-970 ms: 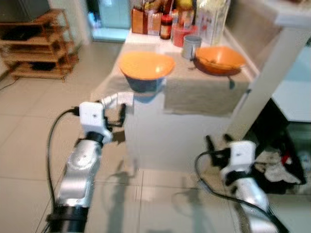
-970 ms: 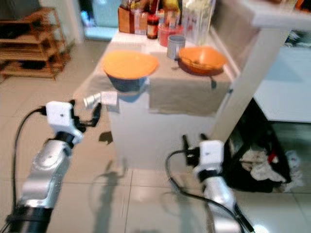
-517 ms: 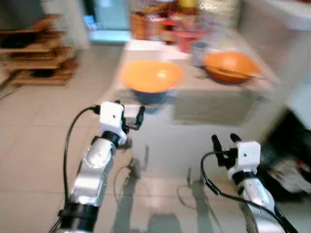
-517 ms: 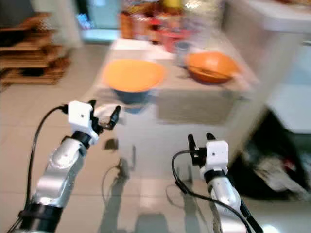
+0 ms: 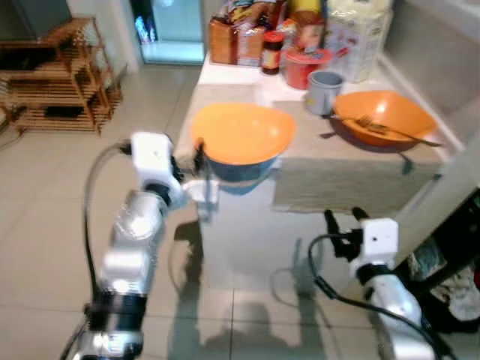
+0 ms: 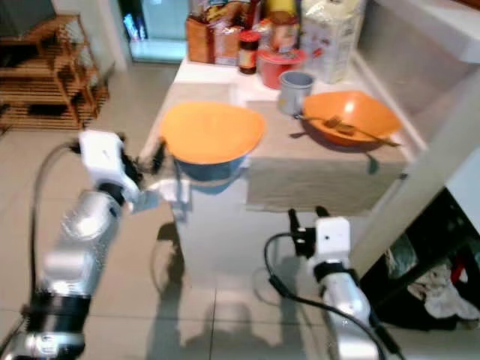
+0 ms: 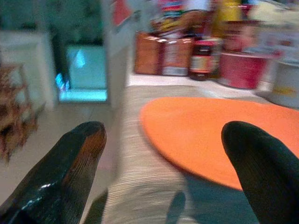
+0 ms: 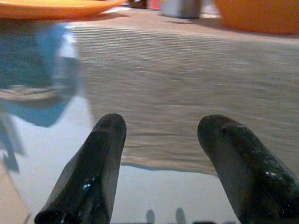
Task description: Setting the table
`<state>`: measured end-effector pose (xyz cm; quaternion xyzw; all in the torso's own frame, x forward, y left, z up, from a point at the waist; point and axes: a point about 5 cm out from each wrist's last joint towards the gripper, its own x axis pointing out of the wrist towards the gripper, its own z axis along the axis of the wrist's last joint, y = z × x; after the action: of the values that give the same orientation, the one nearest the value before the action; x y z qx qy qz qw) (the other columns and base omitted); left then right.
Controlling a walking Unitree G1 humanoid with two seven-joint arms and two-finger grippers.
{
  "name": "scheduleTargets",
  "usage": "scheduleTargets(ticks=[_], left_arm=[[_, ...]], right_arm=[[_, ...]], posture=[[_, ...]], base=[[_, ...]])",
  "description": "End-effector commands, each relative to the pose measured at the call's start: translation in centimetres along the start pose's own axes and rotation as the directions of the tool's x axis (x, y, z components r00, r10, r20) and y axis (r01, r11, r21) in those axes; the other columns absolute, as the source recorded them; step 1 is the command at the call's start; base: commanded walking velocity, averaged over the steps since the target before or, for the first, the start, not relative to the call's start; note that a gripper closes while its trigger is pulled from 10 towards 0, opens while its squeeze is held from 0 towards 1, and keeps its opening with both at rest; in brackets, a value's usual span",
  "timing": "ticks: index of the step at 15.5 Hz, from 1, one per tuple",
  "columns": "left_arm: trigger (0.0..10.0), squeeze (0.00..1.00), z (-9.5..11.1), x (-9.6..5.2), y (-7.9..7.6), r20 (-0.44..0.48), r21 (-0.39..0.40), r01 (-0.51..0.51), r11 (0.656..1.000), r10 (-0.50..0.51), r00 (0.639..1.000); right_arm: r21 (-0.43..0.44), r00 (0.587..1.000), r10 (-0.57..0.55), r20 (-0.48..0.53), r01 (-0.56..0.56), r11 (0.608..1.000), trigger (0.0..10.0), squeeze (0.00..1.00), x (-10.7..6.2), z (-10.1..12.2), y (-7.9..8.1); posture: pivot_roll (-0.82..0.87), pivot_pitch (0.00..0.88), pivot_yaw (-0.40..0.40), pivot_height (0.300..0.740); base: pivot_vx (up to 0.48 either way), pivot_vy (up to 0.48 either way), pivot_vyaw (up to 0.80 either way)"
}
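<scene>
Two grippers face the table in the left eye view, and the left gripper [image 5: 196,169] has risen: a second ago it was already near table-top height, just in front of the table, and now it sits at the near left corner, just beside the rim of the orange bowl [image 5: 241,133]. That bowl rests on a blue dish [image 5: 234,169] directly ahead of the fingertips. The second orange bowl [image 5: 382,116], with a fork [image 5: 390,131] lying in it, sits well beyond the right gripper [image 5: 341,223], which is low, in front of the hanging edge of the beige table runner [image 5: 341,184].

From the right eye view the same layout holds; a grey cup [image 6: 295,90] stands beyond and between the two bowls, with jars and packets [image 6: 247,34] at the far end of the table. The whole picture has also shifted since the earlier frames, so the robot has stepped closer.

Along the left wrist view, the fingers [image 7: 60,175] stand wide apart and hold nothing; the orange bowl's rim lies ahead, nearer one finger than the other.

Along the right wrist view, that gripper's fingers [image 8: 88,175] are also spread and empty, pointing at the runner's drape.

Judging by this, the left arm's rise looks like an approach to the near bowl, and nothing has yet been grasped.
</scene>
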<state>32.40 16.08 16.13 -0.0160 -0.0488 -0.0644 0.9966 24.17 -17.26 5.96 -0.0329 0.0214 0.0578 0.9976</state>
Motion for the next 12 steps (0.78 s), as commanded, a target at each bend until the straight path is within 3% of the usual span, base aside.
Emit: scheduleTargets(ticks=[1,2,4,7,9,12], left_arm=[[10.0,0.00,0.6,0.2,0.3,-0.009,-0.034,-0.015,0.999,0.015,1.000],[10.0,0.00,1.3,1.6,0.1,-0.093,-0.185,-0.032,0.982,0.015,0.996],[10.0,0.00,0.5,2.8,-1.4,-0.218,-0.305,-0.031,0.952,-0.038,0.975],[10.0,0.00,-0.5,3.5,-3.3,-0.349,-0.489,-0.060,0.870,-0.132,0.928],[10.0,0.00,0.2,3.4,-3.8,-0.412,-0.566,-0.105,0.818,-0.171,0.895],[10.0,0.00,1.5,3.3,-4.2,-0.413,-0.609,-0.114,0.785,-0.191,0.891]], right_arm=[[0.003,1.000,0.011,0.008,-0.011,1.000,10.0,0.00,-0.1,0.1,0.2],[0.007,1.000,0.011,0.008,-0.011,1.000,10.0,0.00,-0.1,0.1,0.4],[0.011,1.000,0.011,0.010,-0.011,1.000,10.0,0.00,0.0,0.2,0.6],[0.009,1.000,0.012,0.014,-0.012,1.000,10.0,0.00,0.0,0.3,0.8],[0.006,1.000,0.008,0.007,-0.008,1.000,10.0,0.00,-0.1,0.2,0.8],[0.005,1.000,0.007,-0.008,-0.007,1.000,10.0,0.00,-0.5,-0.2,0.5]], posture=[[0.03,0.000,0.011,0.740],[0.03,0.000,0.016,0.740],[0.03,0.000,0.021,0.740],[0.01,0.000,0.033,0.740],[0.00,0.000,0.037,0.740],[0.01,0.000,0.031,0.740]], base=[[0.000,0.000,0.00],[0.000,0.000,0.00],[0.000,0.000,0.00],[0.000,0.000,0.00],[0.000,0.000,0.00],[0.000,0.000,0.00]])
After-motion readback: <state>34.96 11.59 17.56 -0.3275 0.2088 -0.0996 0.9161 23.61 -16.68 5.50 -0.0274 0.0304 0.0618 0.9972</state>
